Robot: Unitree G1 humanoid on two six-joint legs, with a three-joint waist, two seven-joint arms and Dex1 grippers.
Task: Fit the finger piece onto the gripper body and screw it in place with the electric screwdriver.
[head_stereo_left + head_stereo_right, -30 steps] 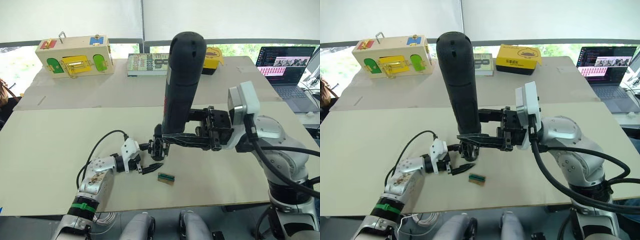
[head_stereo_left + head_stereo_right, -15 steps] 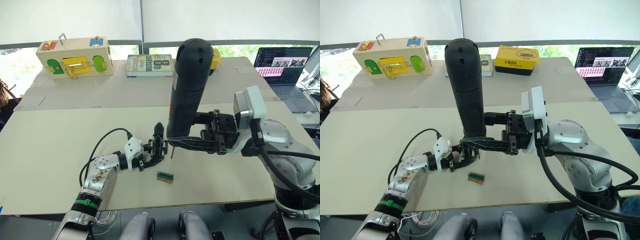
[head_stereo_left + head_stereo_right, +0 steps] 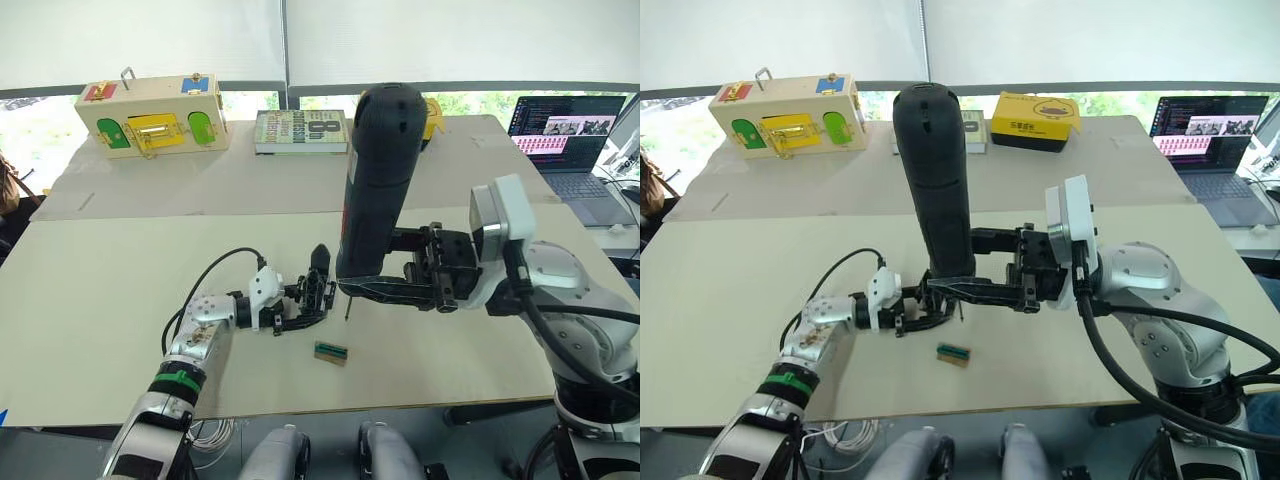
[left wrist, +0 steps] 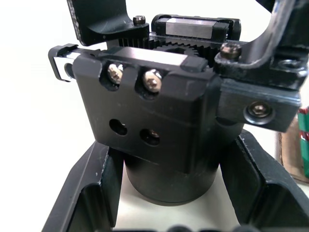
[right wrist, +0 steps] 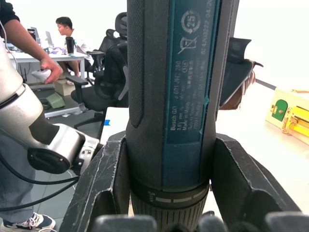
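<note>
We see the electric screwdriver standing upright between our right gripper, its two black fingers pressed to its sides. Behind it stand office chairs, a seated person and perhaps a yellow-latched box.

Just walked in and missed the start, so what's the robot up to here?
The left gripper holds the gripper body just above the table. The right gripper grips the electric screwdriver upright, its bit pointing down beside the body. A small green-topped block lies nearby.
</note>
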